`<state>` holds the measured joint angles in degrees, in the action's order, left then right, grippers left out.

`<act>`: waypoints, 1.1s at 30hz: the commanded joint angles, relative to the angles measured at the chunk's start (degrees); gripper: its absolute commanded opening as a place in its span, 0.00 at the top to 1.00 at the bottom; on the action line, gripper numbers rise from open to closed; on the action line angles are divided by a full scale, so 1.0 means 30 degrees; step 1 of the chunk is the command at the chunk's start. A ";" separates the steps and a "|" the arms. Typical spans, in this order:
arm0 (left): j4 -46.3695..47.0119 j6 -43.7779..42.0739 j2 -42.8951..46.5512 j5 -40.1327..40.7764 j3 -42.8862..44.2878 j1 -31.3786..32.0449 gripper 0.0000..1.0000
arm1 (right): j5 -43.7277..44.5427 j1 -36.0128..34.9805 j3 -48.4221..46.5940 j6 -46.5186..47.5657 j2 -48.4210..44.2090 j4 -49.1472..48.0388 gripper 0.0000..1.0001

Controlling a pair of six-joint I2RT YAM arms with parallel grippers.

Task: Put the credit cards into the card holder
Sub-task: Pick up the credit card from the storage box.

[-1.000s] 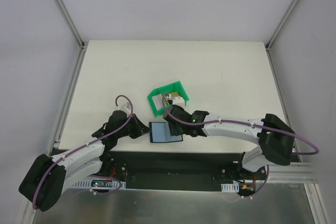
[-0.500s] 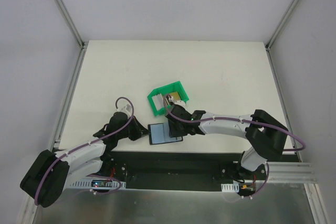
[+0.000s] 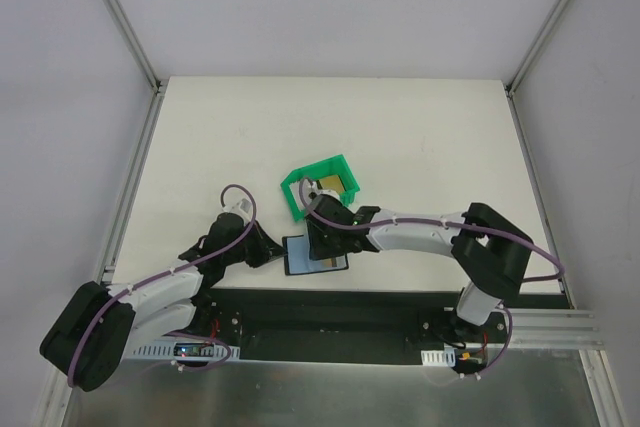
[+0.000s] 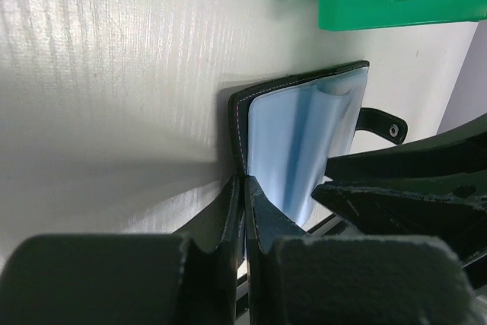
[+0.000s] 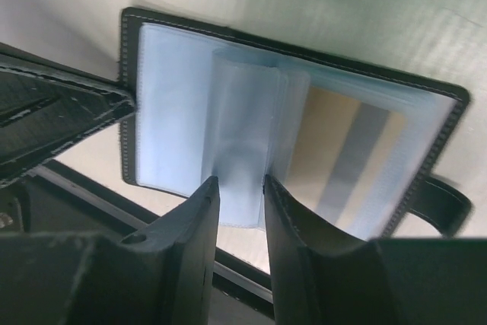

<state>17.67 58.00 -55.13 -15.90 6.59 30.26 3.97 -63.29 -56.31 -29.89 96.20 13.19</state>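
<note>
Card holder, left tool tight on its edge, right tool low above.

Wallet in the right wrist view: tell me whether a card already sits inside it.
Yes, a gold, grey-striped card shows behind a clear sleeve of the wallet.

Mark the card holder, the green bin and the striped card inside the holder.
card holder (image 5: 171, 104): right wrist view, bluish sleeve of the left page.
green bin (image 4: 358, 1): left wrist view, its green wall.
striped card (image 5: 323, 138): right wrist view, tan area beside the grey stripe.
</note>
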 commanded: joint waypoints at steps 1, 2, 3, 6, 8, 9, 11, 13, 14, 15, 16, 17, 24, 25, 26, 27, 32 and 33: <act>0.0701 0.0150 -0.0166 0.0173 -0.0263 -0.0184 1.00 | -0.2373 0.0002 -0.1091 0.0412 0.0948 -0.1377 0.67; 0.0672 0.0179 -0.0167 0.0202 -0.0292 -0.0185 1.00 | -0.2957 0.0031 -0.1121 0.0441 0.1124 -0.1727 0.66; 0.0759 0.0237 -0.0167 0.0261 -0.0350 -0.0185 1.00 | -0.3369 0.0002 -0.1063 0.0442 0.1213 -0.2340 0.66; 0.0877 0.0384 -0.0283 0.0319 -0.0497 -0.0185 1.00 | -0.4687 0.0002 -0.0887 0.0500 0.1243 -0.4302 0.63; 0.0936 0.0501 -0.0372 0.0349 -0.0556 -0.0156 1.00 | -0.5537 0.0031 -0.0945 0.0675 0.1155 -0.5476 0.62; 0.0965 0.0589 -0.0401 0.0436 -0.0614 -0.0155 1.00 | -0.5976 0.0002 -0.1003 0.0734 0.1126 -0.5887 0.61; 0.0965 0.0677 -0.0489 0.0495 -0.0673 -0.0184 1.00 | -0.6710 -0.0027 -0.0946 0.0880 0.0834 -0.7058 0.60; 0.0936 0.0736 -0.0489 0.0612 -0.0673 -0.0185 1.00 | -0.7005 -0.0114 -0.0450 0.1056 0.0163 -0.7996 0.59; 0.0878 0.0794 -0.0518 0.0642 -0.0702 -0.0156 1.00 | -0.6977 -0.0115 -0.0215 0.1144 -0.0160 -0.8319 0.59; 0.0848 0.0823 -0.0518 0.0671 -0.0702 -0.0184 1.00 | -0.6861 -0.0115 -0.0039 0.1261 -0.0569 -0.8381 0.58; 0.0819 0.0824 -0.0518 0.0700 -0.0731 -0.0156 1.00 | -0.6540 -0.0115 0.0253 0.1407 -0.1096 -0.8410 0.58; 0.0790 0.0824 -0.0489 0.0730 -0.0732 -0.0184 1.00 | -0.5957 -0.0144 0.0575 0.1553 -0.1594 -0.8411 0.58; 0.0555 0.0736 -0.0255 0.0818 -0.0732 -0.0185 1.00 | -0.1506 0.0643 0.1691 0.2170 -0.4585 -0.5341 0.55; 0.0468 0.0678 -0.0197 0.0818 -0.0703 -0.0185 1.00 | -0.1585 0.0878 0.1691 0.2257 -0.4848 -0.5044 0.54; 0.0467 0.0648 -0.0109 0.0818 -0.0673 -0.0185 1.00 | -0.1731 0.1200 0.1749 0.2490 -0.5083 -0.5012 0.53; 0.0438 0.0677 0.0008 0.0847 -0.0673 -0.0185 1.00 | -0.1645 0.1464 0.1692 0.2637 -0.5230 -0.4925 0.52; 0.0262 0.0736 0.0272 0.1081 -0.0644 -0.0185 1.00 | -0.0534 0.2870 0.0055 0.3457 -0.5321 -0.2614 0.44; 0.0233 0.0794 0.0273 0.1111 -0.0644 -0.0156 1.00 | -0.0560 0.3163 -0.0442 0.3662 -0.5059 -0.2320 0.43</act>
<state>19.25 60.60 -55.09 -14.37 5.19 30.26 -1.76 -56.40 -52.25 -22.46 81.47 0.25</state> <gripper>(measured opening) 0.006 0.548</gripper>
